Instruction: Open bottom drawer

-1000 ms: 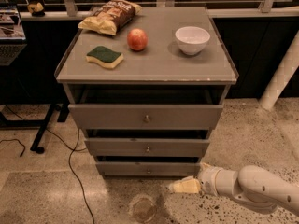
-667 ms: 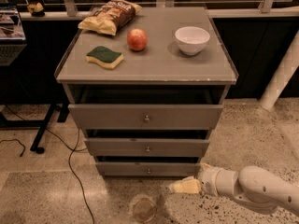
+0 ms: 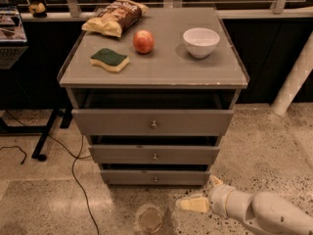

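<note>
The bottom drawer [image 3: 155,177] is the lowest and narrowest of three grey fronts on the cabinet, with a small round metal knob [image 3: 155,179] at its centre. It stands out a little from the cabinet body, like the two drawers above it. My gripper [image 3: 203,193] is low at the bottom right, just in front of and below the drawer's right corner, not touching it. Its cream fingers [image 3: 192,203] are spread apart and hold nothing. The white arm [image 3: 264,213] comes in from the right edge.
The mid drawer [image 3: 154,154] and the top drawer [image 3: 153,122] sit above. On the cabinet top [image 3: 166,67] lie a sponge [image 3: 109,59], an apple [image 3: 144,41], a white bowl [image 3: 201,41] and a chip bag [image 3: 116,15]. A clear round object [image 3: 149,219] and cables [image 3: 78,180] are on the floor.
The gripper and arm sit slightly lower in the view than a second ago. The drawers have not moved.
</note>
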You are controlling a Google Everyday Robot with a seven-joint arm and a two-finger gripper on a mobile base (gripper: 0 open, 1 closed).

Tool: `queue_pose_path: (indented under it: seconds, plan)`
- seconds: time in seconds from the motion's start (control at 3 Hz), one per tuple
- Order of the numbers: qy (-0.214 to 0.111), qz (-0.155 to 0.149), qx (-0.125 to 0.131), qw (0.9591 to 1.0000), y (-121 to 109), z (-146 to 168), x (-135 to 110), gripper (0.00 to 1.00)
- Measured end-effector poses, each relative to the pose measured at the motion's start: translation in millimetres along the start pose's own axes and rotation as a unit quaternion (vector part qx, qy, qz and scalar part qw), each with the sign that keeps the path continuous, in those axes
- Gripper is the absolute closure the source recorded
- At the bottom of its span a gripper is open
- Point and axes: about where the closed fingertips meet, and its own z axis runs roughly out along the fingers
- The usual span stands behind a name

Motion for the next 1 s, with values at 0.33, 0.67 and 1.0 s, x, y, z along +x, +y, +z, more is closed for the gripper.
queue_pose_path:
  seconds: [0.33, 0.67, 1.0]
  plan:
    - [-0.017, 0.005, -0.011, 0.9998, -6.7, 18.4, 20.8, 0.0]
    - [-0.023, 0.027, -0.021, 0.9992, -18.2, 40.0, 38.8, 0.0]
    - [-0.018, 0.05, -0.028, 0.9982, -29.1, 63.3, 54.2, 0.0]
